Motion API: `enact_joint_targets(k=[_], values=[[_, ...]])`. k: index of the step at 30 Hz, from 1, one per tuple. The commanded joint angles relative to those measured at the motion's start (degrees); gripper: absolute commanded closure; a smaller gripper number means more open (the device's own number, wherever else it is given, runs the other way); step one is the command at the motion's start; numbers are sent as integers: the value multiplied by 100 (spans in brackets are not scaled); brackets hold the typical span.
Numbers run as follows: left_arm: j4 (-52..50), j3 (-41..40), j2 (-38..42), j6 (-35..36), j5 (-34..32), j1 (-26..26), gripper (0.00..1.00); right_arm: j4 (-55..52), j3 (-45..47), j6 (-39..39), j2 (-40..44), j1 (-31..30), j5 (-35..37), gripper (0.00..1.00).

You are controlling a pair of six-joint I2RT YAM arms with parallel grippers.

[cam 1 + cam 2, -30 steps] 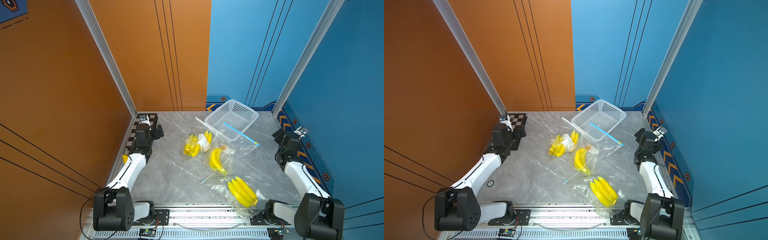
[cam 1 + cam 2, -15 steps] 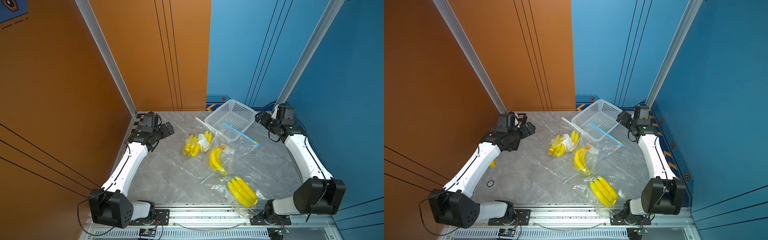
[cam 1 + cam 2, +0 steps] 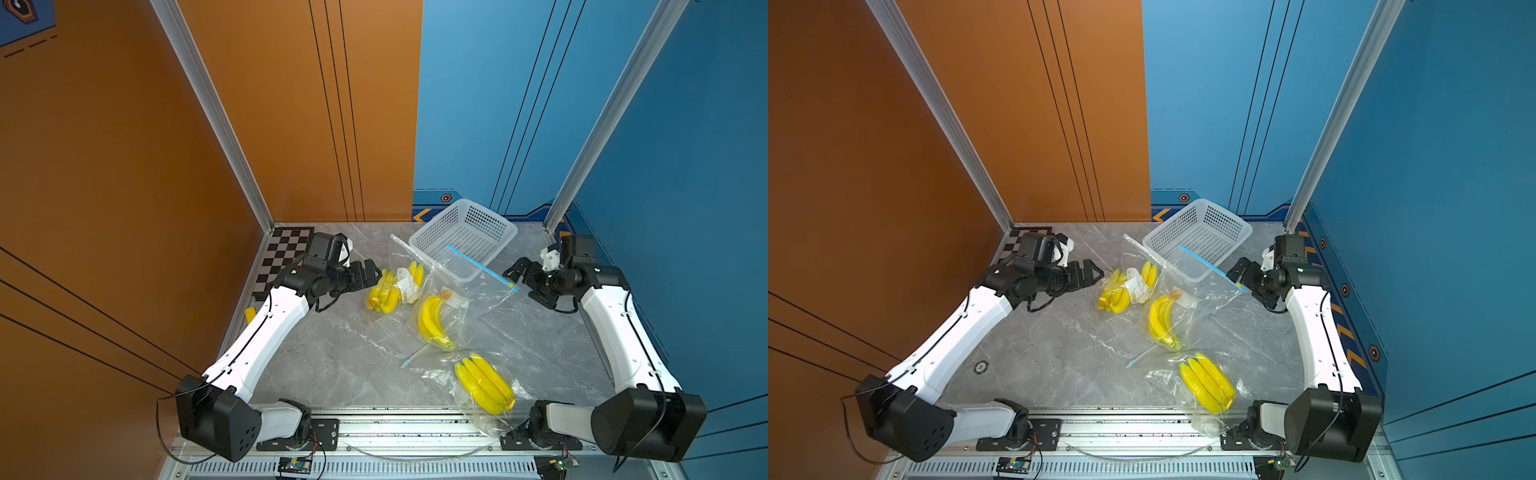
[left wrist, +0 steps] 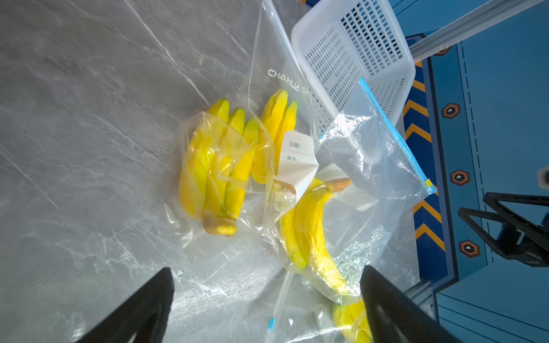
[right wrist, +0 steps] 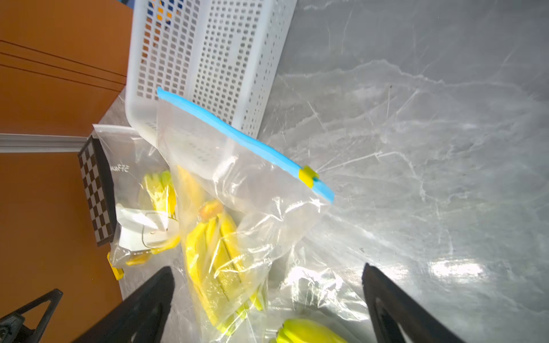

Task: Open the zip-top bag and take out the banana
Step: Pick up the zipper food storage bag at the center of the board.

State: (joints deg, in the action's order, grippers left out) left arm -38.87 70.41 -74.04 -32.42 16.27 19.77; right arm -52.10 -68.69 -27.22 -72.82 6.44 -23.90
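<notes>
Bananas (image 3: 432, 318) were enclosed in the middle zip-top bag (image 3: 469, 291), propped on the white basket (image 3: 490, 212) so that its blue zip strip (image 3: 482, 266) was presented to the right claw (image 3: 517, 282), spread empty like the left claw (image 3: 1096, 274).

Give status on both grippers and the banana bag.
Left gripper, right gripper open, empty. Zip-top bag looks sealed, banana inside, slider by right gripper. Bag leans on basket; neighbouring bag overlaps.

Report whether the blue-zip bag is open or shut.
Shut: its blue zip strip runs as one unbroken band, yellow slider near one end.
</notes>
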Motion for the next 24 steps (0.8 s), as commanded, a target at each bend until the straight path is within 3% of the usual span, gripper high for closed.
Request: enact_joint_targets(k=[1, 6, 11, 18, 24], values=[[-173, -267, 316, 153, 429, 35, 2, -199, 450, 339, 130, 66, -157, 1], [-172, -486, 540, 136, 482, 8, 2, 712, 1019, 228, 163, 134, -490, 9], [-173, -438, 320, 235, 501, -17, 2, 1894, 1436, 80, -86, 378, -1101, 27], [-173, -310, 136, 289, 607, -8, 2, 2894, 1660, -56, -127, 679, -1631, 41], [-173, -375, 101, 283, 619, -35, 2, 3177, 1588, -76, -213, 762, -1869, 42]])
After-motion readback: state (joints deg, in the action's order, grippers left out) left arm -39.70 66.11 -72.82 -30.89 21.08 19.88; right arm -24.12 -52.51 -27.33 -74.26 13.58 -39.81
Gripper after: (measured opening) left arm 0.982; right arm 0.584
